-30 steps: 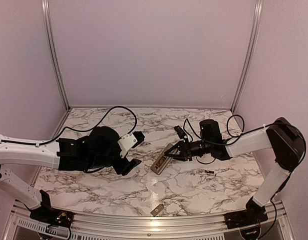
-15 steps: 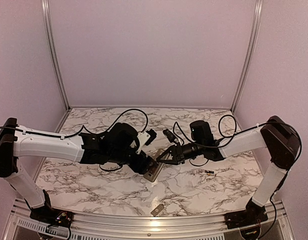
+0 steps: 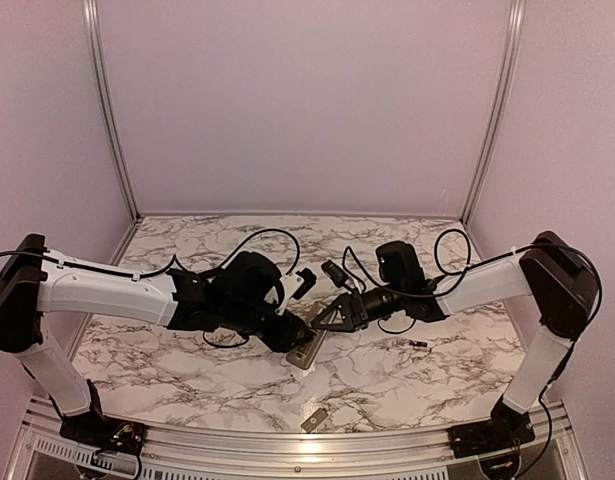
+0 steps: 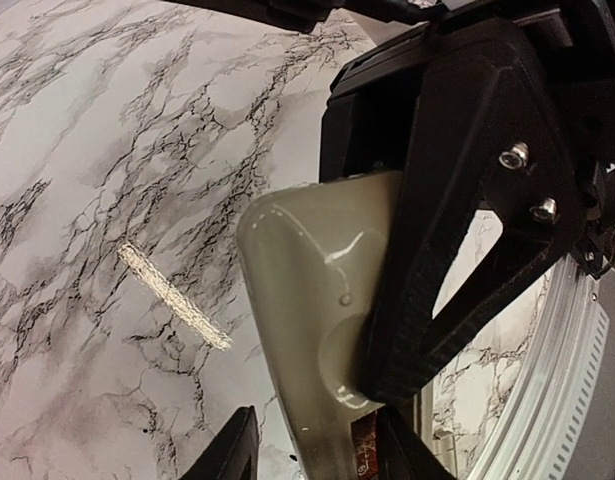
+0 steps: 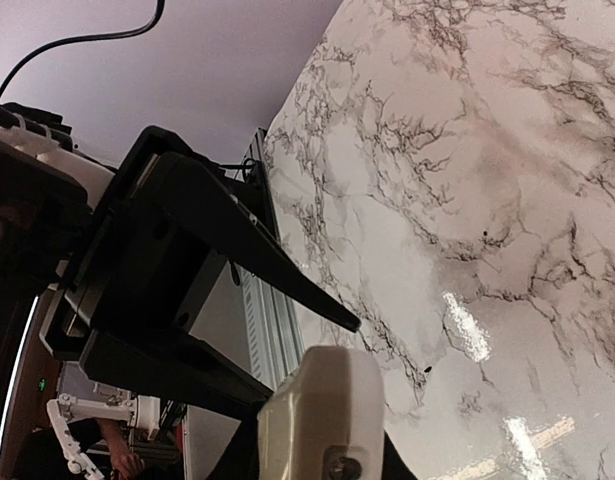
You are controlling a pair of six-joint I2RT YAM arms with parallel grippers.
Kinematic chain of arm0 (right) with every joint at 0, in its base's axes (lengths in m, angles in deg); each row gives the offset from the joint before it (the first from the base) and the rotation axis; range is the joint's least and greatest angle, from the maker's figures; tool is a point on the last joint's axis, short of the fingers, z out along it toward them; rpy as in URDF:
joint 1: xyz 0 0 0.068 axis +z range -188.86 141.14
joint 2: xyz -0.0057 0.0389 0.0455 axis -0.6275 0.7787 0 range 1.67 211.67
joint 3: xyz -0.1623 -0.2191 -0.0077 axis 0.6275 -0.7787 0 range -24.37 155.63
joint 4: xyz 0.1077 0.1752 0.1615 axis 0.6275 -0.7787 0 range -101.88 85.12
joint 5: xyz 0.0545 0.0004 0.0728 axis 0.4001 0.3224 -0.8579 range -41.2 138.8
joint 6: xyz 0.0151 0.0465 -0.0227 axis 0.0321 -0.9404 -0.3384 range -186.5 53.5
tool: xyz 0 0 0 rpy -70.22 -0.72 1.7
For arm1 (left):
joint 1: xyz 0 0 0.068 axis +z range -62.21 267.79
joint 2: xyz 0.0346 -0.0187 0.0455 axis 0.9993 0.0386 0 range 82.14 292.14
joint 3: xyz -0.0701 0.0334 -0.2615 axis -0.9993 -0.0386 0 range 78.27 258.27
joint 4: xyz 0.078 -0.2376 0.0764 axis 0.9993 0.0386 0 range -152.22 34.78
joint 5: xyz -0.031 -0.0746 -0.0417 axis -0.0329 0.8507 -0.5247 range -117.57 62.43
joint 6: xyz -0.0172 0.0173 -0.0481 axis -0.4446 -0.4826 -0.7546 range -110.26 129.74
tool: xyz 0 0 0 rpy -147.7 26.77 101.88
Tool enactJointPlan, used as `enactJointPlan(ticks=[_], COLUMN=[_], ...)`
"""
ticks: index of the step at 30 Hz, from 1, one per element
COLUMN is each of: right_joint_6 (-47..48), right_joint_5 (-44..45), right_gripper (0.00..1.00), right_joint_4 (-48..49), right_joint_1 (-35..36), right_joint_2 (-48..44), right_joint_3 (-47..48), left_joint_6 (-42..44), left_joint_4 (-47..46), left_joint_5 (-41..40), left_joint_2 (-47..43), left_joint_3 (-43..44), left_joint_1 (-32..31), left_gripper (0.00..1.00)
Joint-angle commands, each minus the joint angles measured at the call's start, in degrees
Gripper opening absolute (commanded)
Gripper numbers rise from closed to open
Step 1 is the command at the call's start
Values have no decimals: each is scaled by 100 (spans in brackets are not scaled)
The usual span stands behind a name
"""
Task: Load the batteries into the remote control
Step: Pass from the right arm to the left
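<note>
- Step in hand, as I judge it: getting the remote control (image 3: 305,347) held between the 2 arms with its grey-beige back up, before any cell goes in. No battery is in either gripper.
- The remote control sits low over the marble table (image 3: 187,360), mid-table between the arms. Whether its near end touches the surface I cannot tell.
- The right gripper (image 3: 330,322) is clamped on the far end of the remote. In the right wrist view, that rounded end (image 5: 322,410) fills the bottom of the picture where its own fingers meet.
- The left gripper (image 3: 295,335) straddles the near end. In the left wrist view, 1 black finger (image 4: 457,230) lies against the beige back (image 4: 307,300), and the other fingertip (image 4: 237,450) stands just beside the opposite edge. Whether that pair has actually pinched the remote I cannot tell.
- A small dark battery (image 3: 417,344) lies on the table to the right of the remote, well apart from both grippers. I can make out only 1.
- The flat grey cover piece (image 3: 313,420) lies near the front edge.
- The next move calls for 1 firm hold on the remote, so the other gripper can let go and fetch the battery.
</note>
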Motion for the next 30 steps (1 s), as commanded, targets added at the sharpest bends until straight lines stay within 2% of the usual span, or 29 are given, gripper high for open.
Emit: enactJointPlan(ticks=[1, 9, 10, 12, 13, 16, 23, 30], right_joint_6=[245, 282, 251, 233, 225, 240, 279, 421], right_joint_5=[-149, -122, -127, -143, -156, -182, -251, -190], right_gripper=[0, 1, 1, 0, 0, 0, 1, 23], right_joint_4=[-147, -159, -130, -87, -69, -58, -51, -298], right_joint_1=[45, 15, 5, 4, 2, -3, -5, -102], right_joint_2=[-89, -117, -114, -115, -112, -133, -173, -197], right_joint_3=[215, 255, 257, 270, 284, 303, 294, 315], left_joint_6=[-89, -258, -276, -320, -329, -385, -502, -646], left_joint_4=[1, -95, -96, -96, -102, -117, -251, -478], left_joint_5=[122, 265, 270, 288, 329, 458, 744, 1001], left_joint_2=[31, 31, 31, 54, 65, 97, 108, 75], left_joint_3=[6, -114, -121, -123, -130, -154, -198, -317], left_joint_1=[-5, 8, 12, 21, 29, 51, 148, 288], left_gripper=[42, 23, 23, 37, 39, 38, 21, 1])
